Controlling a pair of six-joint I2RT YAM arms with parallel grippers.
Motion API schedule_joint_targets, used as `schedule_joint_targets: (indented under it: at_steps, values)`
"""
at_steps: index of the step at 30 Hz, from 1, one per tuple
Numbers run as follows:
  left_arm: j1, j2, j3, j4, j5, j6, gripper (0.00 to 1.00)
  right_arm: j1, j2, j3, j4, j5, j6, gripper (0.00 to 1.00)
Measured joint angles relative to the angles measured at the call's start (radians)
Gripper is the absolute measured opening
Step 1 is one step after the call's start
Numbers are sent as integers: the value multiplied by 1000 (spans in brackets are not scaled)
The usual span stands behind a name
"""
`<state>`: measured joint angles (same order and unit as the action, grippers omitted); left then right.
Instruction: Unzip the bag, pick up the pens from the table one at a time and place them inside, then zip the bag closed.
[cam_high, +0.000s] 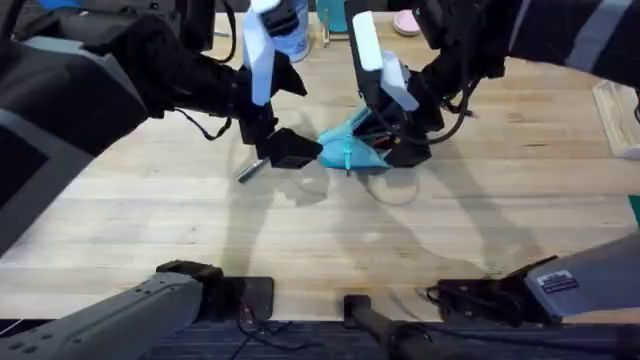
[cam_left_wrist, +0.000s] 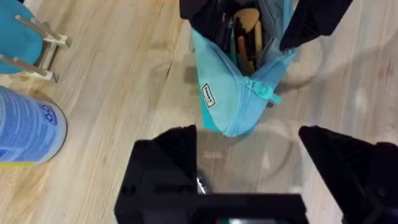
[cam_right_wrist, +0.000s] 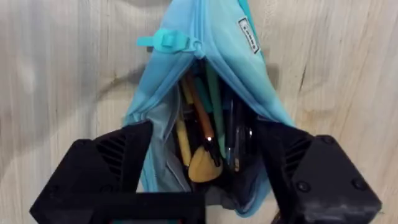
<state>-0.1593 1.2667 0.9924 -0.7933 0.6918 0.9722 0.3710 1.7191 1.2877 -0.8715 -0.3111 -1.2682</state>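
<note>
The light blue bag (cam_high: 352, 148) lies near the middle of the wooden desk (cam_high: 300, 230), its zipper open along most of its length, the pull tab (cam_right_wrist: 163, 41) at the closed end. Inside stand several pens (cam_right_wrist: 208, 134), dark and tan ones among them. A silvery pen (cam_high: 248, 170) lies on the desk left of the bag.

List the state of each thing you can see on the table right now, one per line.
bag: zipper partly open, mouth spread, pens and other items inside
zipper pull: near the shut end
silvery pen: lying on the table, outside the bag
bottle: standing upright
left end effector: open, holding nothing
right end effector: open, a finger on each side of the bag's mouth
</note>
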Motion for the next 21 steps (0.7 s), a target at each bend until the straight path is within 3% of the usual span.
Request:
schedule_joint_targets:
  at_steps: [9,21]
  values:
    - [0,0,0,-3,0,0,993,0,0,0,4,0,12,997]
    - [0,0,0,-3,0,0,993,-1,-65,16,-2,-12,279,997]
